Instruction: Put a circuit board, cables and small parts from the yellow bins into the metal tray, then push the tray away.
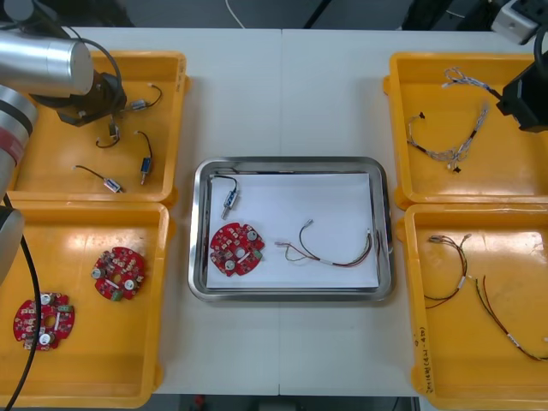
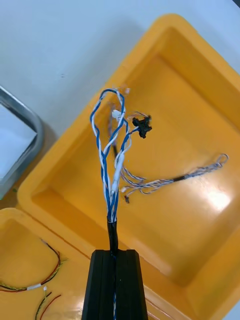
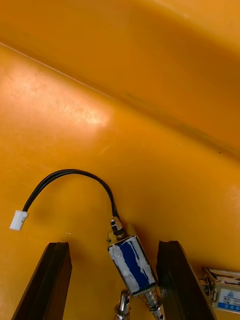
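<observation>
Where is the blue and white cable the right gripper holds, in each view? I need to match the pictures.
Front view: blue and white cable over the far right bin, beside the right gripper at the right edge.
Right wrist view: clamped in that gripper, standing over that bin.
Left wrist view: far left bin, left gripper open around a small metal part.
Shared landmark: rim of the metal tray.

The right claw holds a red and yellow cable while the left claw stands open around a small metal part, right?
Not quite: in the right wrist view the right claw holds a twisted blue and white cable. The left claw does stand open around a small metal part.
</observation>
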Controlling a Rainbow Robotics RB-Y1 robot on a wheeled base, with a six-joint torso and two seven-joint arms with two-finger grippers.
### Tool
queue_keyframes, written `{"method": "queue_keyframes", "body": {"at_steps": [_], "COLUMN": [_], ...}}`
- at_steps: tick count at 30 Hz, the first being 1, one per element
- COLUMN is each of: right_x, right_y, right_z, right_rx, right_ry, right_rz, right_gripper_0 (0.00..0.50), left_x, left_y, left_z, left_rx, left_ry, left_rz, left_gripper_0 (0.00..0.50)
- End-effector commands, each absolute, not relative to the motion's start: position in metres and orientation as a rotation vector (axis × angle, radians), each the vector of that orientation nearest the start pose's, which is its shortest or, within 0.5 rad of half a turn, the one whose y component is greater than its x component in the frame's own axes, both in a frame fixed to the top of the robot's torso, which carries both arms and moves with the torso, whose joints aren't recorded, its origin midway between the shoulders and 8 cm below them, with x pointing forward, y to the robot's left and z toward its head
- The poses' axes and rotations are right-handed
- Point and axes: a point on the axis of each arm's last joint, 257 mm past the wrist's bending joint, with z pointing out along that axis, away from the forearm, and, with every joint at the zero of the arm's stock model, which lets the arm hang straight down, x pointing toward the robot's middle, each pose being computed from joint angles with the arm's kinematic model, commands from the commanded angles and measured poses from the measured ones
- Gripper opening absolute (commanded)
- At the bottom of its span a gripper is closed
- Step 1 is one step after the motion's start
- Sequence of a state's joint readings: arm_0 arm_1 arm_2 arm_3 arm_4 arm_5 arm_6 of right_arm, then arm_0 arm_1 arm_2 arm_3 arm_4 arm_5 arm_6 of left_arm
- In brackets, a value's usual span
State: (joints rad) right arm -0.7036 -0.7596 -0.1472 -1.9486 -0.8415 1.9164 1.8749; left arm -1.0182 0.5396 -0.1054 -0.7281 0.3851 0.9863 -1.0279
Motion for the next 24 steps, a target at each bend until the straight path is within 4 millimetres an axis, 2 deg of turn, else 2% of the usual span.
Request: {"method": "queue_keyframes", "body": {"at_steps": [1, 5, 10, 11, 12, 13, 14, 24], "right_x": [0.469, 0.459, 0.445, 0.443, 0.441, 0.439, 0.436, 0.431], "right_y": [-0.277, -0.257, -0.232, -0.228, -0.225, -0.221, -0.216, -0.162], "right_z": [-0.032, -0.036, -0.051, -0.054, -0.058, -0.063, -0.068, -0.088], "right_rx": [-1.026, -1.132, -1.276, -1.297, -1.319, -1.345, -1.375, -1.52], "right_ry": [2.257, 2.217, 2.177, 2.17, 2.17, 2.17, 2.17, 2.098], "right_rz": [-0.239, -0.247, -0.273, -0.275, -0.274, -0.272, -0.265, -0.222], "right_gripper_0": [0.0, 0.0, 0.0, 0.0, 0.0, 0.0, 0.0, 0.0], "left_x": [0.685, 0.685, 0.685, 0.685, 0.685, 0.685, 0.685, 0.687], "left_y": [0.353, 0.353, 0.353, 0.353, 0.353, 0.352, 0.353, 0.35], "left_z": [-0.177, -0.183, -0.183, -0.183, -0.183, -0.183, -0.183, -0.177], "left_rx": [-0.607, -0.589, -0.591, -0.592, -0.592, -0.592, -0.594, -0.604], "left_ry": [2.255, 2.256, 2.254, 2.255, 2.255, 2.255, 2.254, 2.242], "left_rz": [-0.065, -0.05, -0.05, -0.052, -0.052, -0.054, -0.056, -0.087], "left_gripper_0": [0.5, 0.5, 0.5, 0.48, 0.38, 0.175, 0.0, 0.0]}}
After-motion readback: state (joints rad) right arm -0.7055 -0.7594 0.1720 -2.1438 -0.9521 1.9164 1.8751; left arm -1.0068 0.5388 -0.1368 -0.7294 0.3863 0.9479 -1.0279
